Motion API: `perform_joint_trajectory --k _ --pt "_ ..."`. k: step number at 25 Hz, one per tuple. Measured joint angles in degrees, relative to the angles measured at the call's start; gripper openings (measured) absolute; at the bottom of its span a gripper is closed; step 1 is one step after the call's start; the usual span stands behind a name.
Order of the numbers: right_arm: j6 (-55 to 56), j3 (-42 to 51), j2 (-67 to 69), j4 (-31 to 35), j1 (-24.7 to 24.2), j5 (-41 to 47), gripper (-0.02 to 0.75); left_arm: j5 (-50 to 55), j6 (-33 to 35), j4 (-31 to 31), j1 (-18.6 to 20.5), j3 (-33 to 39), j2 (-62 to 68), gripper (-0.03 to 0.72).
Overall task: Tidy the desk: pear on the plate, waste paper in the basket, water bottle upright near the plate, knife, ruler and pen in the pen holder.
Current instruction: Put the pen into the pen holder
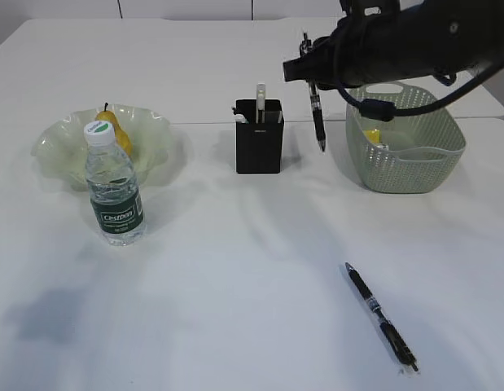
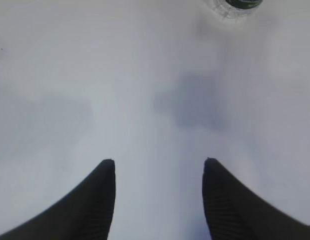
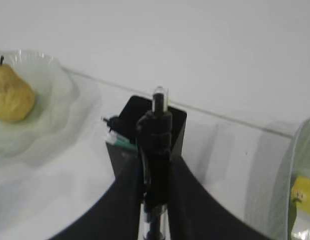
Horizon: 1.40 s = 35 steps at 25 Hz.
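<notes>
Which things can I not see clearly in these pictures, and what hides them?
- Exterior view: pear mostly behind the water bottle.
- Exterior view: basket contents partly covered by the right arm.
- Left wrist view: bottle cut off by the top edge.
- Pen holder: contents too small to identify.

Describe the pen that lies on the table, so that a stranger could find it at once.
Start at the black square pen holder in the middle of the white desk, then look toward the near right corner. There a slim black pen lies flat and alone; the other pen hangs upright in the right gripper.
</notes>
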Motion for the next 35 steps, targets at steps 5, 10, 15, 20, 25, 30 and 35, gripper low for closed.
perform_joint_trajectory --k 5,10,15,20,25,30,35 --pt "0.0 0.0 3.9 0.0 0.0 -12.0 0.084 -0.6 0.0 0.0 0.0 0.0 0.0 0.393" --pt "-0.1 -1.6 8.1 -0.4 0.0 -19.7 0.084 -1.0 0.0 0.0 0.0 0.0 0.0 0.393" --pt "-0.1 -7.7 12.0 -2.2 0.0 -20.5 0.084 -1.0 0.0 -0.2 -0.1 0.0 0.0 0.393" --pt "-0.1 -14.2 15.7 -2.4 0.0 -21.2 0.084 -1.0 0.0 -0.4 0.0 0.0 0.0 0.393" --pt "0.3 -17.5 18.9 -2.4 0.0 -21.6 0.084 -1.0 0.0 -0.4 -0.1 0.0 0.0 0.393" --pt "1.9 -18.3 21.8 -2.4 0.0 -25.2 0.084 -1.1 0.0 -0.4 0.0 0.0 0.0 0.393" --pt "3.3 -19.9 25.2 -2.4 0.0 -26.8 0.084 -1.1 0.0 -0.6 -0.1 0.0 0.0 0.393"
